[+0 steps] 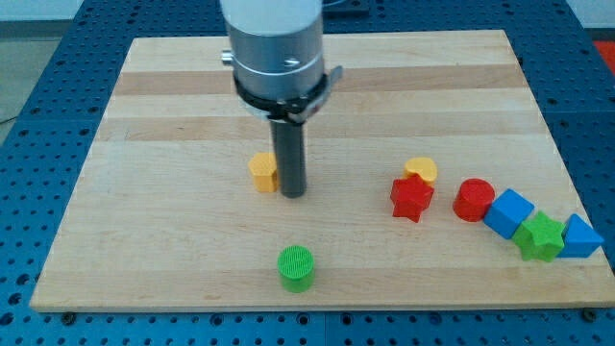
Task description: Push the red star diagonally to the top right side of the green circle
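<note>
The red star lies right of the board's middle, touching a yellow block just above it. The green circle sits near the view's bottom, below the middle. My tip stands on the board just right of a yellow hexagon block. The tip is well left of the red star and above the green circle.
At the view's right, a red cylinder, a blue cube, a green star and a blue triangle block form a row slanting toward the bottom right. The wooden board rests on a blue perforated table.
</note>
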Robot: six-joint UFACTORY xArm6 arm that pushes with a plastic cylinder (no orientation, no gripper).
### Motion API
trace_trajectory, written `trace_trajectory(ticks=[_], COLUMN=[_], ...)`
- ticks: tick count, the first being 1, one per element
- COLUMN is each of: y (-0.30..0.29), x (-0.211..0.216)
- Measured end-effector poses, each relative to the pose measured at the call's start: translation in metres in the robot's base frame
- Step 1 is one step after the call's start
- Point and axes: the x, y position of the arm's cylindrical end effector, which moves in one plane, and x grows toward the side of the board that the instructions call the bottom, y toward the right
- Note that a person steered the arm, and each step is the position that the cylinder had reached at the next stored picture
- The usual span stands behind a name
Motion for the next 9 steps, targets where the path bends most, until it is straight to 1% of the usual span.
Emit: trace_trajectory(ticks=[1,2,3,4,5,6,7,9], y=[0.074,0.14,0.182,0.183,0.196,0.181,0.143,0.129], x=[0.028,0.037,0.05,0.081,0.068,0.01,-0.042,-0.032])
